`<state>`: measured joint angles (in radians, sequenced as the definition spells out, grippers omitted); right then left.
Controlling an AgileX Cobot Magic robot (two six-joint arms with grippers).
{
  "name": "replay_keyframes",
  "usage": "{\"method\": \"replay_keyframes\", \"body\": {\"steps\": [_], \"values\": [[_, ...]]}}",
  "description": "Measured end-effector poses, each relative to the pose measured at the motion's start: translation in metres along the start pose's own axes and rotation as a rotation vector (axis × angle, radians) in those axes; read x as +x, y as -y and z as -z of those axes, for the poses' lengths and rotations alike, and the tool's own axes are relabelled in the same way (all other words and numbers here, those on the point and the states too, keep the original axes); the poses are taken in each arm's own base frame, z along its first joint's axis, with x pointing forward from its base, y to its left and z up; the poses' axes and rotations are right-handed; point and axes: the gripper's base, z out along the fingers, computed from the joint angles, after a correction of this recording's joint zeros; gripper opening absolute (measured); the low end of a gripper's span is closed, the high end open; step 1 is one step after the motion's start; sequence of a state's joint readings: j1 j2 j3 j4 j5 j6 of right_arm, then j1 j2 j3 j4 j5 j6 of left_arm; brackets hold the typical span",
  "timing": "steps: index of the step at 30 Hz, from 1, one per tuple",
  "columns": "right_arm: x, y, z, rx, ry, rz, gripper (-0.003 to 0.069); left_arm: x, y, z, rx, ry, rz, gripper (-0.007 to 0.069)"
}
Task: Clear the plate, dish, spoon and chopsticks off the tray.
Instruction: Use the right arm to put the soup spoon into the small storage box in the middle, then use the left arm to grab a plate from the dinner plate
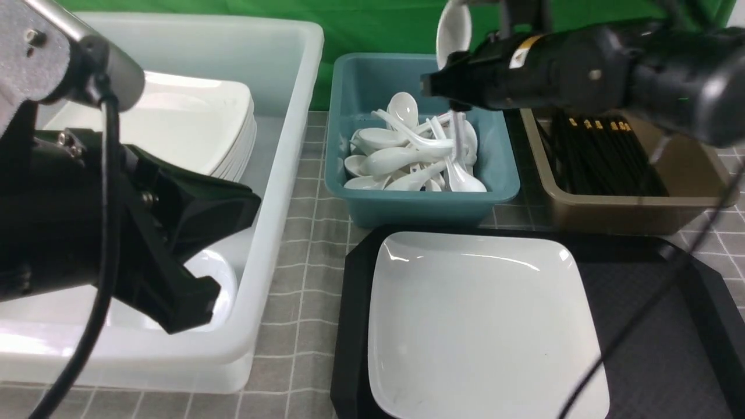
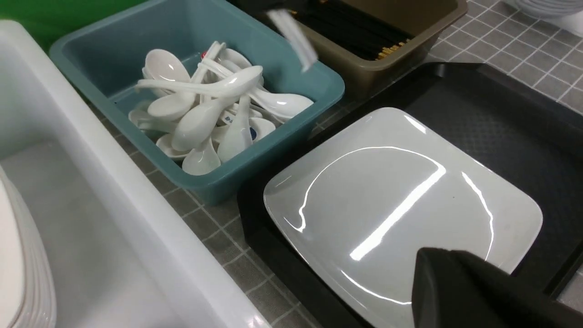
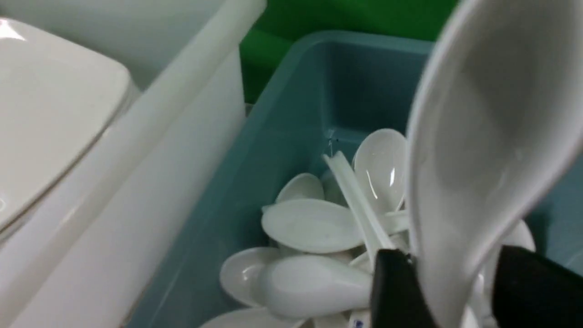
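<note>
Holding the spoon (image 1: 453, 28) bowl-up above the teal tub (image 1: 372, 75), handle down between the fingers of the right end effector (image 3: 455, 278). Jaws apart, one finger against the handle and a thin gap at the other, so cannot tell whether pinched or loose. Blurred at the handle's lower end, so probably meant to drop among the other spoons (image 1: 407, 157), like with like.

Plate (image 1: 483, 326) flat along the left edge of the tray (image 1: 669, 326), right half bare. No chopsticks seen on it, only those in the brown tub (image 1: 617, 203) beyond the far right corner.

Left end effector (image 1: 186, 317) closed, holding nothing, above the near end of the white tub (image 1: 291, 145). Probably parked clear of the right arm, close to the plate stack (image 1: 192, 122) where the plate should go.
</note>
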<state>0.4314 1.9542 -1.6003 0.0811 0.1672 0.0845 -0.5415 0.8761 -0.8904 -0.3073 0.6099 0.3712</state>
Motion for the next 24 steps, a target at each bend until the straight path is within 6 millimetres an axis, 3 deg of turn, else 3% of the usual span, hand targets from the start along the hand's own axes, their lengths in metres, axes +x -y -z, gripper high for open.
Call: {"method": "replay_keyframes", "body": {"steps": [1, 3, 6, 10, 12, 13, 14, 15, 16, 17, 19, 20, 23, 24], "values": [[0.004, 0.002, -0.01, 0.006, -0.049, -0.004, 0.0483, 0.0, 0.0, 0.0, 0.001, -0.003, -0.002, 0.0006], [0.007, 0.002, -0.012, 0.013, -0.128, -0.002, 0.053, 0.002, 0.0, 0.0, 0.003, -0.021, -0.031, 0.0006], [0.001, 0.0, 0.006, 0.009, -0.203, 0.06, 0.0472, 0.004, 0.0, -0.005, 0.012, -0.054, -0.073, 0.0006], [-0.014, -0.009, 0.075, -0.03, -0.352, 0.251, 0.0175, 0.008, 0.002, -0.028, 0.064, -0.12, -0.164, 0.0006], [-0.014, -0.013, 0.111, -0.047, -0.414, 0.295, 0.0079, 0.013, 0.011, -0.049, 0.128, -0.179, -0.23, 0.0006], [-0.014, -0.014, 0.115, -0.049, -0.417, 0.299, 0.0067, 0.013, 0.013, -0.049, 0.134, -0.178, -0.239, 0.0006], [-0.01, -0.016, 0.15, -0.058, -0.432, 0.316, 0.0047, 0.02, 0.025, -0.071, 0.203, -0.247, -0.317, 0.0006], [-0.012, -0.017, 0.155, -0.059, -0.42, 0.317, 0.0047, 0.021, 0.027, -0.073, 0.212, -0.254, -0.329, 0.0006], [-0.001, -0.015, 0.185, -0.058, -0.425, 0.309, 0.005, 0.027, 0.044, -0.091, 0.276, -0.315, -0.417, 0.0006], [-0.001, -0.015, 0.193, -0.058, -0.411, 0.306, 0.0052, 0.028, 0.046, -0.093, 0.283, -0.323, -0.427, 0.0006], [0.024, -0.011, 0.238, -0.046, -0.398, 0.27, 0.0064, 0.039, 0.074, -0.123, 0.359, -0.431, -0.54, 0.0006], [0.026, -0.011, 0.246, -0.046, -0.384, 0.267, 0.0065, 0.04, 0.078, -0.127, 0.366, -0.445, -0.556, 0.0008], [0.066, -0.004, 0.288, -0.039, -0.355, 0.229, 0.007, 0.052, 0.096, -0.162, 0.389, -0.545, -0.666, 0.0049], [0.07, -0.003, 0.292, -0.038, -0.349, 0.224, 0.007, 0.053, 0.097, -0.166, 0.39, -0.554, -0.678, 0.0057]]}}
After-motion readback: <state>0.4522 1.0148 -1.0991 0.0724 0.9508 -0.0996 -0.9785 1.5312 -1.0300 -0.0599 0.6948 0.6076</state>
